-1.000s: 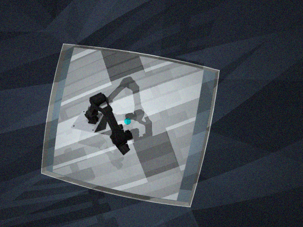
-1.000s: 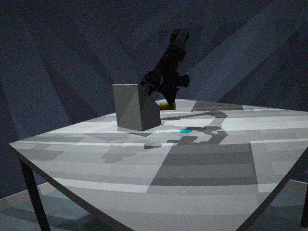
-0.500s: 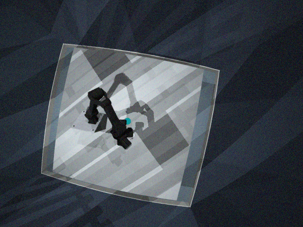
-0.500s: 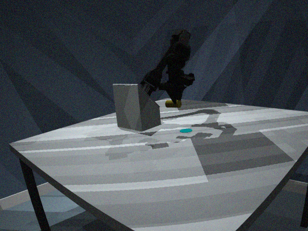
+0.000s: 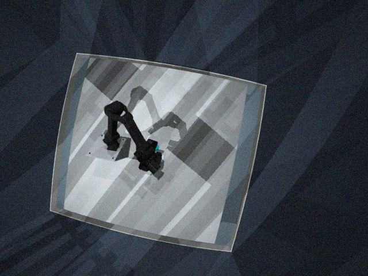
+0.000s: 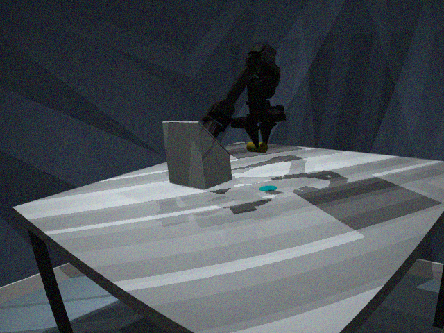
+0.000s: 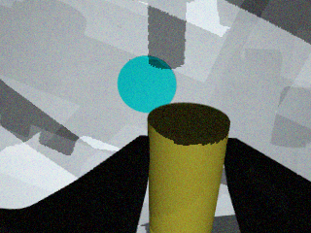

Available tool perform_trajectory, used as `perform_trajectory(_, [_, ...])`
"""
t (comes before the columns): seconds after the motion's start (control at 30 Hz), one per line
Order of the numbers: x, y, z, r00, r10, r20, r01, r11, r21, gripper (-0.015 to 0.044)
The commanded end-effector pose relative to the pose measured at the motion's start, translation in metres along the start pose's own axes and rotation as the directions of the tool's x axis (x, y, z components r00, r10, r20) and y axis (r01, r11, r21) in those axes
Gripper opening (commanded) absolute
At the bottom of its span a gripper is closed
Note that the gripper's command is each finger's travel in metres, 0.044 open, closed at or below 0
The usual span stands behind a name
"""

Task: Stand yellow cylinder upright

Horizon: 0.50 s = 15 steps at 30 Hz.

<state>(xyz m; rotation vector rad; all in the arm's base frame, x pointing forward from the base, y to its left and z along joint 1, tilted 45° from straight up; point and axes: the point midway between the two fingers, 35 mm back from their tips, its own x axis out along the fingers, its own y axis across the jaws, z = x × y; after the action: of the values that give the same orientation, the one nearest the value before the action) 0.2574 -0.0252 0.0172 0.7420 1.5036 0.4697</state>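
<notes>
The yellow tall cylinder (image 6: 252, 146) (image 7: 185, 180) is held between the fingers of my gripper (image 6: 261, 147) (image 7: 187, 147), which is shut on it. In the exterior view it looks roughly level, on its side and raised above the table. In the wrist view one dark end face shows, and the rest runs out at the bottom edge. The flat cyan circle (image 5: 157, 147) (image 6: 268, 188) (image 7: 141, 87) lies on the table, with nothing standing on it; it shows just beyond the cylinder's end in the wrist view. In the top view the arm partly covers the circle and hides the cylinder.
The striped grey table (image 5: 98, 175) (image 6: 200, 250) carries the arm's grey wedge-shaped base block (image 6: 186, 154), left of the circle in the exterior view. Dark arm shadows and shaded patches cross the table top around the circle.
</notes>
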Motion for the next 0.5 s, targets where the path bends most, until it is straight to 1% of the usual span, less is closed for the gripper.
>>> perform_trajectory(0.0, [0.001,0.011,-0.006,1.000,0.006,-0.005,-0.006,0.996,0.090,0.0105])
perform_trajectory(0.27, [0.001,0.028,-0.014,1.000,0.011,-0.012,-0.008,0.970,0.245,0.0105])
perform_trajectory(0.47, [0.002,0.029,-0.015,1.000,0.011,-0.013,-0.007,0.966,0.257,0.0105])
